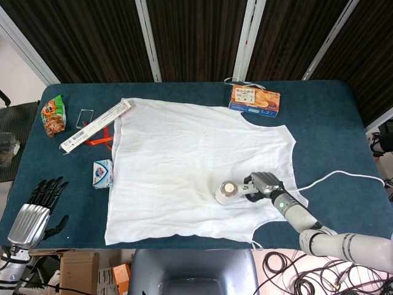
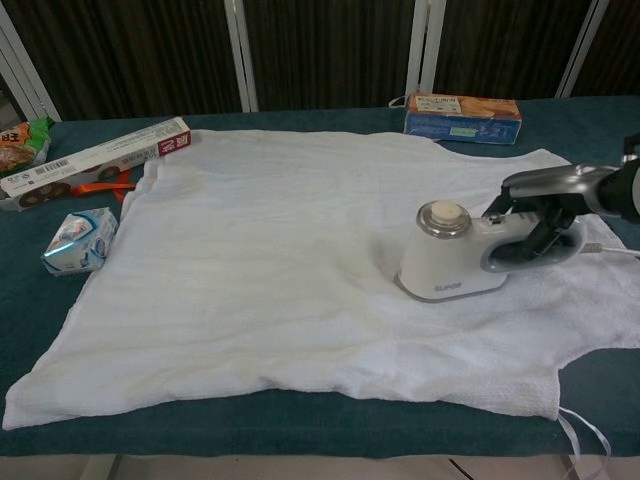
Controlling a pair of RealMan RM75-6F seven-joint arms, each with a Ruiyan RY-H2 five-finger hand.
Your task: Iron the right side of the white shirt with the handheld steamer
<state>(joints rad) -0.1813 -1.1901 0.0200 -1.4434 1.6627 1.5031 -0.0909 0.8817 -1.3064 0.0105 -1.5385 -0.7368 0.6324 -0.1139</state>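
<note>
- Left hand (image 1: 38, 208): seen at the near left edge of the tabletop (image 1: 331, 129) in the head view only; nothing is held, fingers apart; it is kept off the cloth, presumably because it is not needed for this pass.
- Snack bag (image 1: 53, 114), long carton (image 1: 95, 126), orange-handled item (image 1: 101, 140) and small packet (image 1: 102, 173): grouped left of the cloth, outside the ironing area.
- White shirt (image 1: 184, 166): spread flat across the middle of the tabletop so that a smooth surface is offered.
- Biscuit box (image 1: 255, 100): set at the far edge, just beyond the shirt.
- Handheld steamer (image 2: 455, 252): stood plate-down on the shirt's right side, toward the near hem; its cord is trailed off to the right, clear of the cloth.
- Right hand (image 2: 545, 205): closed around the steamer's handle from the right.
</note>
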